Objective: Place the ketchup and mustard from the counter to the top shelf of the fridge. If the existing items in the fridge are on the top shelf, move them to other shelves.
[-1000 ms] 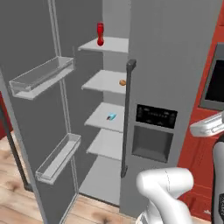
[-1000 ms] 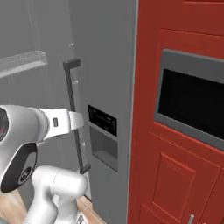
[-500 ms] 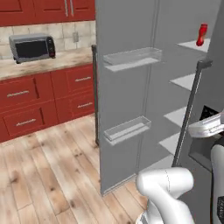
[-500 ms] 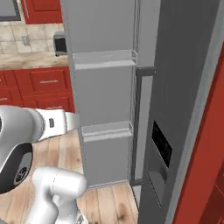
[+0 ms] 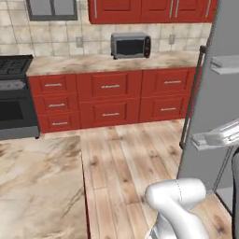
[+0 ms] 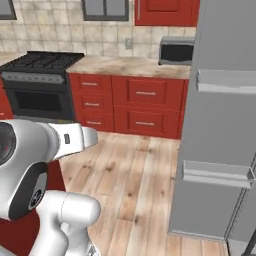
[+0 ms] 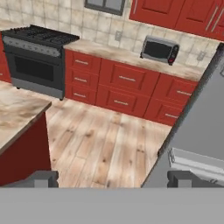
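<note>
Ahead of your tool [image 7: 113, 179], its dark fingertips spread wide on nothing, sits the beige marbled stone table [image 7: 131, 57] beside the tall grey fridge [image 7: 205, 127].

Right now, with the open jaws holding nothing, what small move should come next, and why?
Probably keep turning the base left toward the near beige marbled counter. The yellow bottle is not in sight, and the open grey fridge door sits at the right.

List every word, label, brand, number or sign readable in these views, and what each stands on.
None can be read.
The silver microwave with a dark door on the beige marbled counter: no legible marking.
The black stove: front shows no text.
The tall grey fridge door: plain.
</note>
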Controlling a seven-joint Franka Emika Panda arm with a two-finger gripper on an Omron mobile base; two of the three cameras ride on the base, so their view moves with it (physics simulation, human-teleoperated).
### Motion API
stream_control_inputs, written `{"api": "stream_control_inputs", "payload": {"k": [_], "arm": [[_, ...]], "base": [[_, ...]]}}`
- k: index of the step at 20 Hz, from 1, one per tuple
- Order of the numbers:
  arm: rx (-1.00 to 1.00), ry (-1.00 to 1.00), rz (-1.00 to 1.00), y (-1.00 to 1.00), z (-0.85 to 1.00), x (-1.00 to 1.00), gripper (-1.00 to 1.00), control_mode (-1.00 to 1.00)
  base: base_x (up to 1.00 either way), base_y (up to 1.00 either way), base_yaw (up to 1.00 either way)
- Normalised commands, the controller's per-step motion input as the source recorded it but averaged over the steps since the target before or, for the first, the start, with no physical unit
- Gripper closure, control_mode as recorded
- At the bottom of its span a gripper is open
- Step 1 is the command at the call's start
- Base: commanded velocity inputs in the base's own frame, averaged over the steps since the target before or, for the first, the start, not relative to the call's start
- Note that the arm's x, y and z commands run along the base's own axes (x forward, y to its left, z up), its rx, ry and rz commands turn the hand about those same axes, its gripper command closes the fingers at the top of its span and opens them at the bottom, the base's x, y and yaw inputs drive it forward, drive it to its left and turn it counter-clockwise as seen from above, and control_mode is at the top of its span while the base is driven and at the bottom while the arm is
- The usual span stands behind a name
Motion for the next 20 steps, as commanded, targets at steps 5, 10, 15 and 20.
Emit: {"api": "stream_control_inputs", "payload": {"k": [5, 10, 15, 20], "arm": [[0.0, 0.0, 0.0, 0.0, 0.0, 0.0, -1.0, 1.0], [0.0, 0.0, 0.0, 0.0, 0.0, 0.0, -1.0, 1.0], [0.0, 0.0, 0.0, 0.0, 0.0, 0.0, -1.0, 1.0], [0.0, 0.0, 0.0, 0.0, 0.0, 0.0, -1.0, 1.0]], "base": [[1.0, 0.43, 0.09], [1.0, -0.06, 0.02], [1.0, 0.14, 0.0], [1.0, 0.67, 0.0]]}}
